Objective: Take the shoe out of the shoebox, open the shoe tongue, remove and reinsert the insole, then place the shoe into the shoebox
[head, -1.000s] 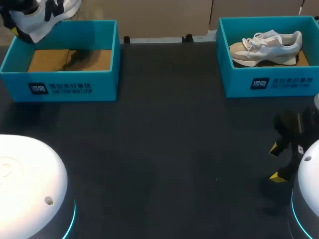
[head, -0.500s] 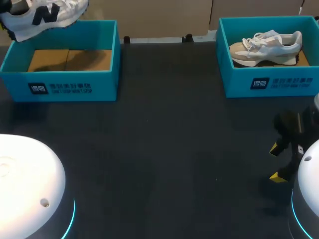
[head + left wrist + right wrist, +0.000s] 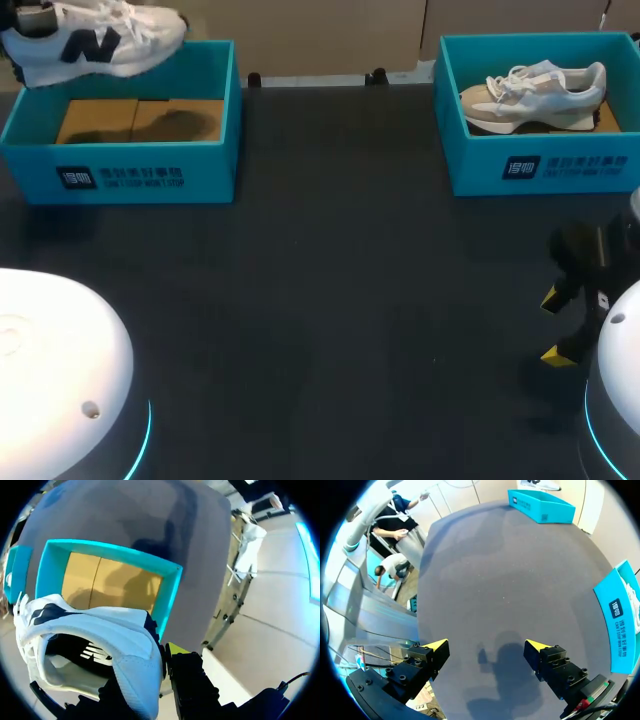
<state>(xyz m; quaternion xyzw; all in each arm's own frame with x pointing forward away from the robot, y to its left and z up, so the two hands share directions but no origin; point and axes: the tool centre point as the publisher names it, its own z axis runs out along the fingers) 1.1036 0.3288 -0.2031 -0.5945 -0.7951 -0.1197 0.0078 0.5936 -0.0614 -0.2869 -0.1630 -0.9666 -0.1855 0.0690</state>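
Above the far left corner of the left shoebox (image 3: pixel 120 172), the left gripper (image 3: pixel 161 656) hangs with the white shoe (image 3: pixel 92 40) pinched by its heel wall. The sole is level and the toe points toward the right shoebox (image 3: pixel 540 165), lifted above the rim. Near the table's (image 3: pixel 330 280) right front edge the right gripper (image 3: pixel 485 649) hovers low, spread wide, holding nothing. Dark tabletop lies open between the boxes. A beige shoe (image 3: pixel 535 95) lies in the right shoebox.
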